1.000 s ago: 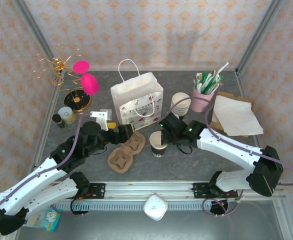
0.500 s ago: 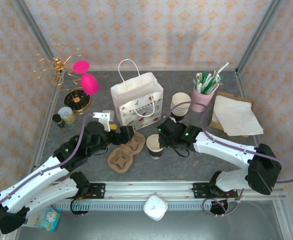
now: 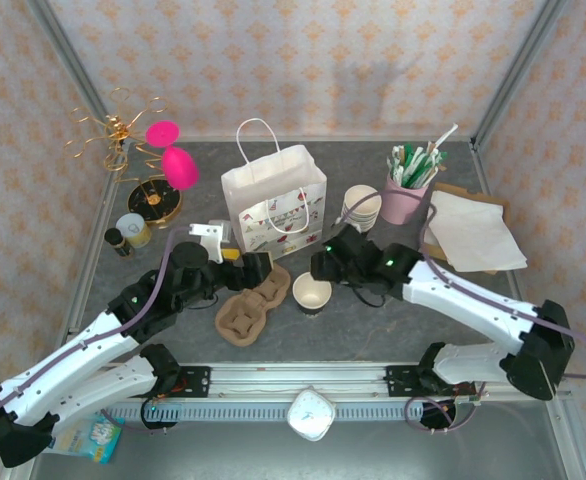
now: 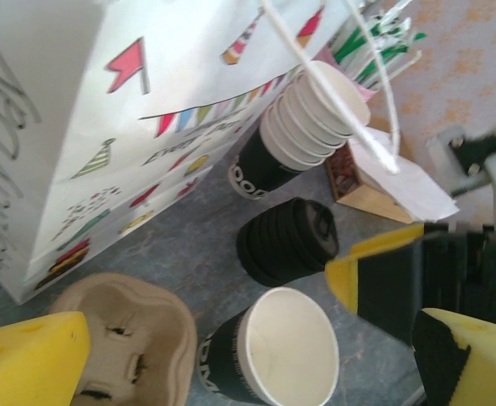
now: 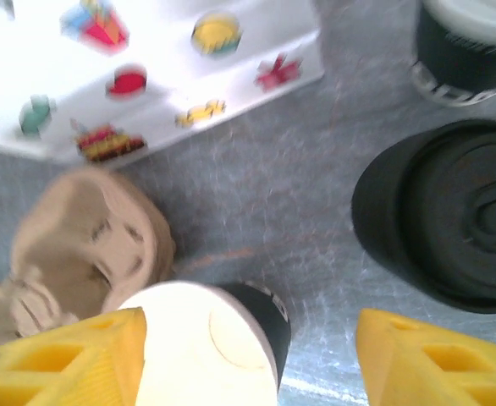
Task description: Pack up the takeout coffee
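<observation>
Coffee cup on the table, right claw released around it.
I see the coffee cup [image 3: 312, 293] upright and open-topped on the grey table [image 3: 423, 320], between the cardboard carrier [image 3: 251, 305] and the black lid stack [image 5: 451, 220], before the paper bag [image 3: 273, 205]. Right gripper [image 5: 250, 320] fingers are spread either side of it. Left gripper [image 4: 248, 338] gapes wide by the carrier.

Bright, even light bathes the white paper bag [image 3: 273, 205], a soft grey shadow smudging the wallpaper [image 3: 378, 80] behind it. In the right wrist view the cup's inside glares overexposed and everything around it is only slightly soft.
</observation>
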`<state>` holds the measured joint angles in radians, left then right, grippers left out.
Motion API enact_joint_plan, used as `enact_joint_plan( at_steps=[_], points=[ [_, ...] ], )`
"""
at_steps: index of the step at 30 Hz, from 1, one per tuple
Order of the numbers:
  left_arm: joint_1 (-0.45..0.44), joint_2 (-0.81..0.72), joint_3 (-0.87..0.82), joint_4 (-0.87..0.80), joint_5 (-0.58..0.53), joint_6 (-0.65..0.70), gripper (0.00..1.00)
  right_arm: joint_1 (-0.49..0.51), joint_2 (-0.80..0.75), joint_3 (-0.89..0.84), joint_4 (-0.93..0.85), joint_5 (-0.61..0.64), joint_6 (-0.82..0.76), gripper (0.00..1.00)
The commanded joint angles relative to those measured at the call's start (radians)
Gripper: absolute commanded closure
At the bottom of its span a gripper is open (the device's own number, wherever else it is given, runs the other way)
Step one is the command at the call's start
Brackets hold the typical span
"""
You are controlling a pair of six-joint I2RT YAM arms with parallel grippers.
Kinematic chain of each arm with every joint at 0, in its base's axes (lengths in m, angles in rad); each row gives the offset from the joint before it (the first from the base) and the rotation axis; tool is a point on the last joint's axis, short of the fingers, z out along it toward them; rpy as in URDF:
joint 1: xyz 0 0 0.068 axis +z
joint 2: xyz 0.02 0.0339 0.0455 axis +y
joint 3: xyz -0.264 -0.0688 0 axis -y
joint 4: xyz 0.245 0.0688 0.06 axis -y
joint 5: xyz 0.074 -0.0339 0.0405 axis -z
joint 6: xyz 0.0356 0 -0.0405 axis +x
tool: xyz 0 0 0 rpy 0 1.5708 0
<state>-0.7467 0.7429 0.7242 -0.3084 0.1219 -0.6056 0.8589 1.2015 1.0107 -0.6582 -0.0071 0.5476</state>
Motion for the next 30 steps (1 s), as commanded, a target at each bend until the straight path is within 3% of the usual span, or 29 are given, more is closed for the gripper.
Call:
enact_joint_plan(
  at_steps=[1,6,15,19,30],
  points=[
    [-0.007,0.023,-0.016,0.116,0.081,-0.008,0.01,-0.093,-0.052,0.006,-0.097,0.041,0.006,0.28],
    [-0.009,0.094,-0.021,0.192,0.123,-0.006,0.01,-0.247,-0.047,-0.062,-0.075,-0.021,-0.029,0.16],
    [-0.010,0.192,-0.001,0.232,0.101,0.046,0.01,-0.373,0.055,-0.126,0.061,-0.155,-0.086,0.16],
    [-0.010,0.206,-0.001,0.226,0.075,0.056,0.01,-0.386,0.077,-0.142,0.128,-0.228,-0.100,0.17],
    [-0.010,0.201,-0.006,0.216,0.059,0.061,0.01,-0.387,0.144,-0.129,0.134,-0.191,-0.121,0.23]
  ],
)
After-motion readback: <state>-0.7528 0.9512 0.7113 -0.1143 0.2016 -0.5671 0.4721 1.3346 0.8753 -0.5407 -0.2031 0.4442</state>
